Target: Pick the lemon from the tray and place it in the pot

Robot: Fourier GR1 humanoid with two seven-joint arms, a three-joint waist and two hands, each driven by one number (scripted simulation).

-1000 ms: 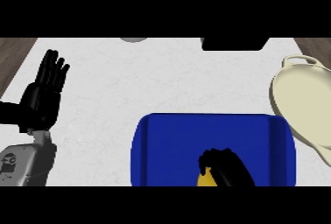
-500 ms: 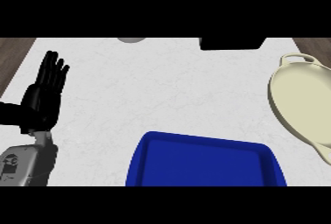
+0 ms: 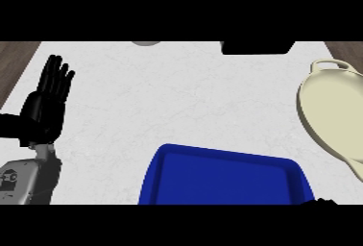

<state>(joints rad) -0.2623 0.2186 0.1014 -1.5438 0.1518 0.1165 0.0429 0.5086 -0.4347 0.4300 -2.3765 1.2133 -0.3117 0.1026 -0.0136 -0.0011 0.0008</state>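
My left hand (image 3: 46, 103) rests open, fingers up; my right hand (image 3: 320, 202) barely shows, grasp untellable. Blue tray (image 3: 227, 178), cream pot (image 3: 333, 110).

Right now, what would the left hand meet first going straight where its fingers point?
Probably nothing: the left hand points across the counter to its far edge, left of the grey object there.

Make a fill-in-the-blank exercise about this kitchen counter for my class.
1. The tray near the bottom of the view is coloured ____.
2. The cream pot sits at the view's ____ edge.
3. The left hand rests with straight fingers, so it is ____, not shut.
Missing words: blue; right; open.
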